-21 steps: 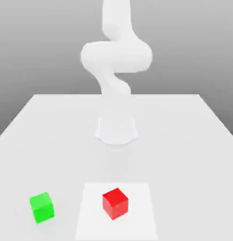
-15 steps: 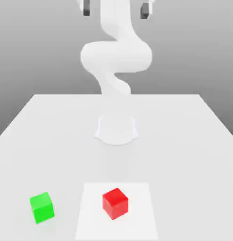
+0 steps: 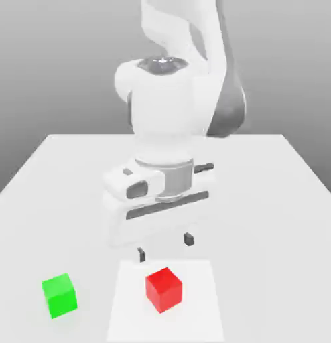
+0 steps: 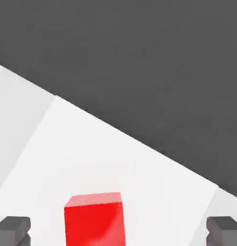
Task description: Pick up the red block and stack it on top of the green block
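Overall, the exterior view shows a broad, pale tabletop [image 3: 262, 201] with a straight far edge, set against a plain grey background [image 3: 289, 67] that darkens toward the tabletop. Toward the near edge lies a brighter white rectangular patch [image 3: 195, 321], its sides spreading slightly toward the viewer. No container is seen; the objects rest directly on these surfaces. The red block [image 3: 164, 290], a plain cube, sits upon the white patch, turned so that two side faces and its top are visible. The green block [image 3: 59, 295], a similar cube, rests on the bare tabletop toward the exterior view's left, apart from the patch. The white robot arm [image 3: 163, 107], with dark grey sections, reaches down over the tabletop from behind the blocks. Its end effector [image 3: 165, 247] is spread wide, with two small dark fingertips [image 3: 189, 239] well separated and nothing between them; in the exterior view it appears above and behind the red block. In the hand view, the same block appears between the two fingertips, touching neither, with a dark grey expanse [image 4: 139, 57] beyond the tabletop's edge.
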`<state>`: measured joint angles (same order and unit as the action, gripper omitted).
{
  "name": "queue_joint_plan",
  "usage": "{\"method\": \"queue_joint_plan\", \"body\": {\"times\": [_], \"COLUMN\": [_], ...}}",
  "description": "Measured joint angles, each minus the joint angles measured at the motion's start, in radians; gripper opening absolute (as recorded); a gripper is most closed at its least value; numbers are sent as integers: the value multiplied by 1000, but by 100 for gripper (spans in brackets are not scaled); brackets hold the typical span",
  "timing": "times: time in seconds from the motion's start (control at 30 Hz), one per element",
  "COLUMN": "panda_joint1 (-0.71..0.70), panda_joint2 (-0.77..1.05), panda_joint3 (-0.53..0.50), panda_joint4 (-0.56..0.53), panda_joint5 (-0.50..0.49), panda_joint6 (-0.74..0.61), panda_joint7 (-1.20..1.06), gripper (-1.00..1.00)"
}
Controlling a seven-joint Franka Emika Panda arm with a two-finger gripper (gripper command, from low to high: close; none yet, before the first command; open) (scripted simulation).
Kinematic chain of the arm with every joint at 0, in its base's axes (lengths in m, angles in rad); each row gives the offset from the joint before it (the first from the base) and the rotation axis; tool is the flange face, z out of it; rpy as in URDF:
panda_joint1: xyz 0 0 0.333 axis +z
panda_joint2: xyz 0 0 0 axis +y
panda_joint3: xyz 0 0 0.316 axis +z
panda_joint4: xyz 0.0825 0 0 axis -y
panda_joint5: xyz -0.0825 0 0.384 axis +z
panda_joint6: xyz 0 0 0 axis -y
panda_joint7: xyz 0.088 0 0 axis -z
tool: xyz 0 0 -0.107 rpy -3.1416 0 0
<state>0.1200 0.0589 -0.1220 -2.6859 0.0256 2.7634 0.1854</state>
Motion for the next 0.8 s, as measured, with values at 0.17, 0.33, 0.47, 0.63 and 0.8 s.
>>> {"method": "queue_joint_plan", "body": {"times": [0.17,0.33,0.47,0.63,0.8], "panda_joint1": [-32,-41,-40,-37,-190], "panda_joint2": [181,212,194,32,8], "panda_joint3": [44,54,52,26,-69], "panda_joint4": [15,19,16,-5,65], "panda_joint5": [53,61,53,-1,2], "panda_joint6": [147,172,157,16,-79], "panda_joint7": [-54,-59,-55,-9,120], "gripper": [0,-100,-100,-100,-100]}}
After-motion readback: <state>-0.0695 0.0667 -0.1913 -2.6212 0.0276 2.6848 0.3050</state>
